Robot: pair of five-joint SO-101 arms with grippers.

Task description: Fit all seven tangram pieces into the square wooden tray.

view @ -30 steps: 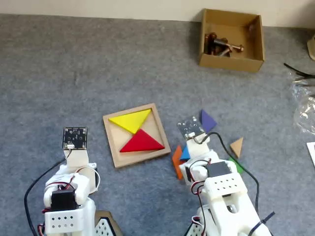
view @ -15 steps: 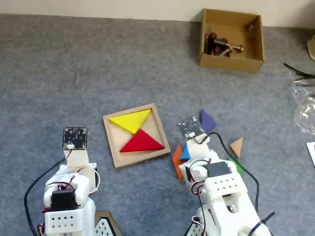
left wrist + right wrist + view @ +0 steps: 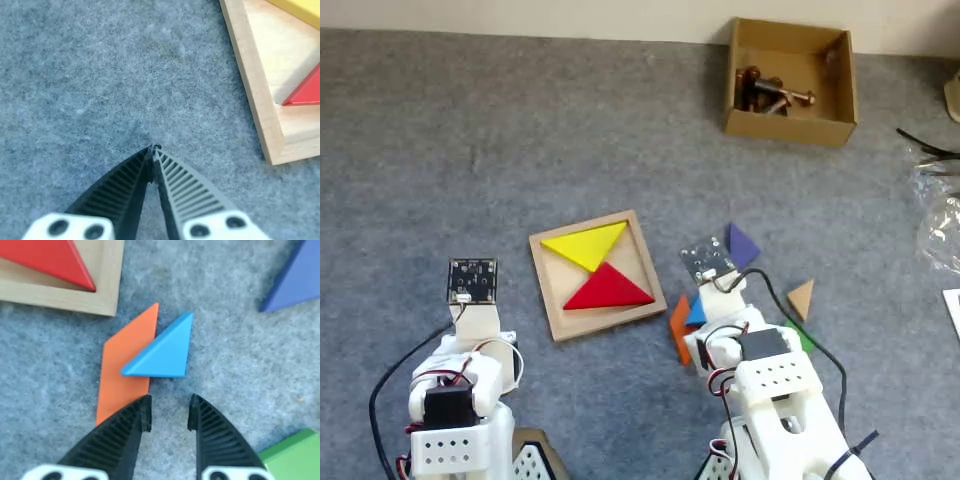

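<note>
— Any change noted over the last second?
— None. Both arms and all pieces are found unmoved.
— Tray?
— The yellow triangle (image 3: pixel 588 246) and red triangle (image 3: pixel 608 289) are seated in the tray (image 3: pixel 546 290). The orange piece (image 3: pixel 122 370) and blue triangle (image 3: pixel 167 352) are left on the counter (image 3: pixel 470 150) at its 3 o'clock, touching.
— Jaws?
— The left jaws are pressed together at the tray's 9 o'clock. The right jaws are narrowly parted, nothing gripped, just beside the blue triangle.

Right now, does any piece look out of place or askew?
Only slightly: the blue triangle lies against the orange parallelogram, perhaps partly over its edge, beside the wooden tray. Nothing looks spilled or damaged.
</note>
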